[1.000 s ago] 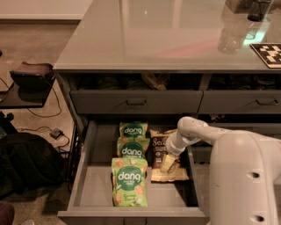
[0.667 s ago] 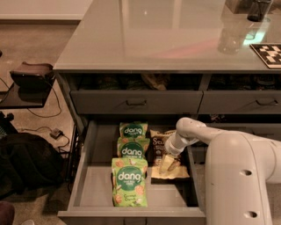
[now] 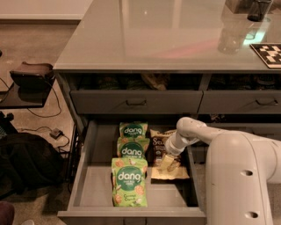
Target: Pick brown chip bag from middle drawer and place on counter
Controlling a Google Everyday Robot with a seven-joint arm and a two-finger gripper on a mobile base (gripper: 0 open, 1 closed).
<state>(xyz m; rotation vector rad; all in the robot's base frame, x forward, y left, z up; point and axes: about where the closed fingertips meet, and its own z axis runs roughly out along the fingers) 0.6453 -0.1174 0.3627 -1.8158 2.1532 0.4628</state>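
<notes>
The middle drawer (image 3: 90,176) is pulled open below the counter (image 3: 167,35). The brown chip bag (image 3: 159,147) lies flat on the drawer floor at the right, its dark panel with white lettering showing and tan edges toward the front. My gripper (image 3: 167,162) reaches down into the drawer from the white arm (image 3: 228,167) and sits right on top of the bag's lower half. Three green "dang" bags (image 3: 130,182) lie in a row to the bag's left.
The drawer's right wall (image 3: 192,176) is close beside the gripper. A closed drawer front with a bar handle (image 3: 136,103) sits just above. A dark cup (image 3: 259,9) and a checkered board (image 3: 268,53) stand on the counter's far right.
The gripper has stayed over the brown chip bag with only a slight shift; the bags have not moved.
</notes>
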